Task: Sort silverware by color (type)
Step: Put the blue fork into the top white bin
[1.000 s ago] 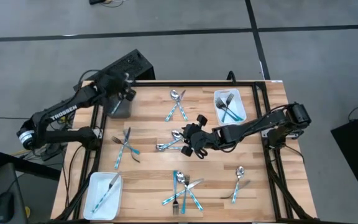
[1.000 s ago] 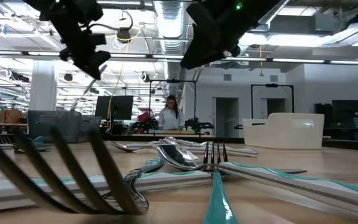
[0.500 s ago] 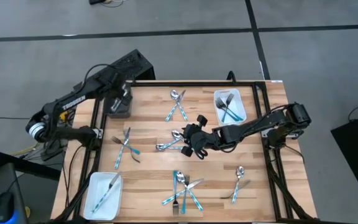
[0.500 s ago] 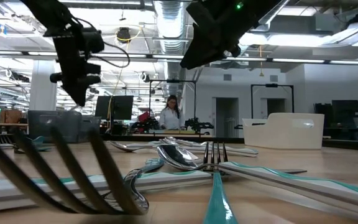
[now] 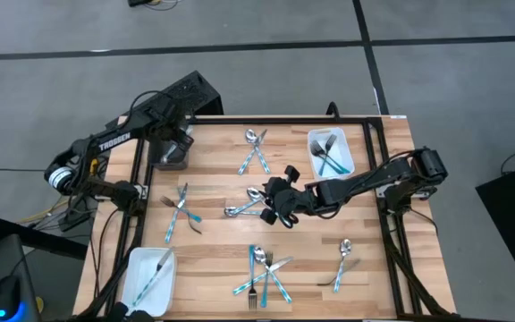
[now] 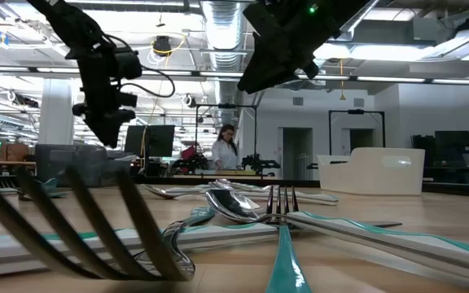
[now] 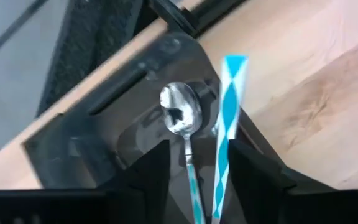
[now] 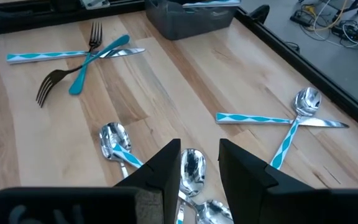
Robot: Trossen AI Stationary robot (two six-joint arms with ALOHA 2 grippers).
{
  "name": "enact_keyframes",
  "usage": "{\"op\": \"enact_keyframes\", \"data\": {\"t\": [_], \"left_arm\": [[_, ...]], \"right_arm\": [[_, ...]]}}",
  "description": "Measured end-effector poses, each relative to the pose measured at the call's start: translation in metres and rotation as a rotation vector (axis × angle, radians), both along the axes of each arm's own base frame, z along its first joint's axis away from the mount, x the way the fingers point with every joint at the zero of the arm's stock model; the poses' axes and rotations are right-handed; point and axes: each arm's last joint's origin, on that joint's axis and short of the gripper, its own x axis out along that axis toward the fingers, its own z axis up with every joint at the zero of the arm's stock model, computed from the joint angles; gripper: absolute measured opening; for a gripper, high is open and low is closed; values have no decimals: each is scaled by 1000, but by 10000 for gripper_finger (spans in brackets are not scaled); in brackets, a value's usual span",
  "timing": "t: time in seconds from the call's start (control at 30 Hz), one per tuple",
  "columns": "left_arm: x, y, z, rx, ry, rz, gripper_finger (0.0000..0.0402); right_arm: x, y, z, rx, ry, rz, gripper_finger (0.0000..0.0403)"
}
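Note:
My left gripper (image 5: 175,136) stands open over the dark grey bin (image 5: 170,154) at the table's far left. In the left wrist view one spoon (image 7: 180,115) lies on the bin's floor. A second teal handle (image 7: 227,118) stands between my fingers, closer to one of them. My right gripper (image 5: 274,208) hovers open at mid-table above a cluster of spoons (image 5: 247,204). Two spoon bowls show on the wood through the gap between its fingers (image 8: 199,155). My left gripper has the second teal handle (image 7: 219,186) between its open fingers, which slant down into the bin from above. I cannot tell whether either finger touches it.
A white tray (image 5: 330,152) with forks sits at the far right, and another (image 5: 150,279) with a knife at the near left. Loose silverware lies at the far middle (image 5: 256,150), left (image 5: 180,213), near middle (image 5: 262,273) and near right (image 5: 342,264).
My left gripper has come down over the dark grey bin and tipped to point more steeply downward.

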Motion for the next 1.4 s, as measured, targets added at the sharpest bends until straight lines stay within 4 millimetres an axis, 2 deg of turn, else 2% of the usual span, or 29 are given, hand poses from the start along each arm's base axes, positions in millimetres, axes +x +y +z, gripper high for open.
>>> {"op": "enact_keyframes", "data": {"t": [0.1,0.23,0.4,0.53,0.67,0.83,0.9,1.0,1.07,1.27,1.4], "left_arm": [[-3,-5,10,38,-26,-2,177],[-5,-18,32,131,-118,-46,182],[-3,-52,68,227,-358,-228,182],[0,-88,80,298,-587,-409,182],[0,-122,70,316,-776,-541,183],[0,-152,36,299,-943,-625,183],[0,-159,22,310,-955,-636,183],[1,-164,9,380,-875,-640,183],[3,-164,3,416,-819,-631,183],[10,-158,-1,511,-703,-661,183],[16,-151,2,601,-677,-665,183]], "right_arm": [[0,0,0,1,-1,0,134],[3,-4,-6,0,10,-10,134],[7,-15,-6,14,0,-20,134],[8,-24,-5,47,-26,-65,134],[8,-27,-6,67,-30,-79,134],[6,-18,-7,72,-11,-48,134],[5,-16,-8,62,10,-36,134],[4,-21,-10,13,68,-17,134],[5,-35,-11,-3,93,-7,134],[8,-100,-7,66,60,5,134],[8,-126,-3,19,22,-27,134]]}}
